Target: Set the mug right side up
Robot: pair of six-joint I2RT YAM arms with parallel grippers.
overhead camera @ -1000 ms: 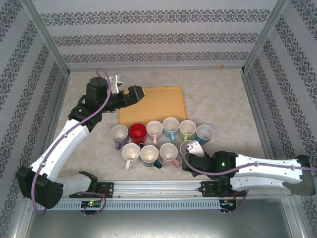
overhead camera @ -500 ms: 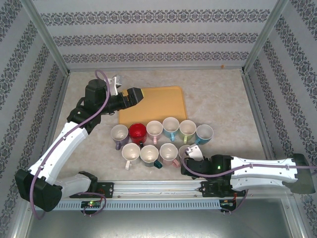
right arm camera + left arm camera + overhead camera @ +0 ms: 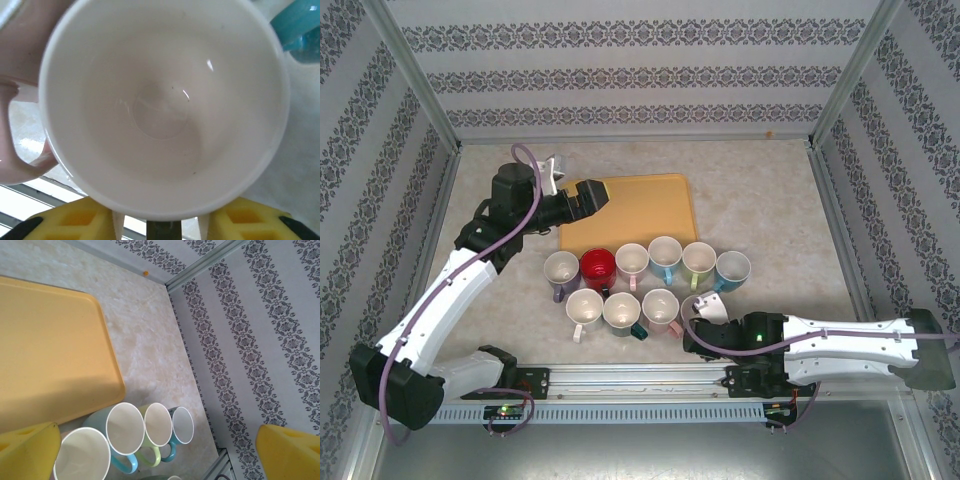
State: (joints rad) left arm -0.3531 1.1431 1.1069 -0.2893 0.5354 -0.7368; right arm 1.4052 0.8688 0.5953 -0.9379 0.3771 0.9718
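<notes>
At the near row's right end the mug (image 3: 160, 110) gapes at my right gripper (image 3: 161, 223), whose jaws are opening, my left gripper (image 3: 157, 432) spread empty by the tray (image 3: 650, 205); a sideways nudge could tip it into the pink mug (image 3: 661, 308).

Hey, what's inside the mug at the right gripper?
Nothing: the mug shows a bare white interior down to its bottom. What lies under it is covered.
</notes>
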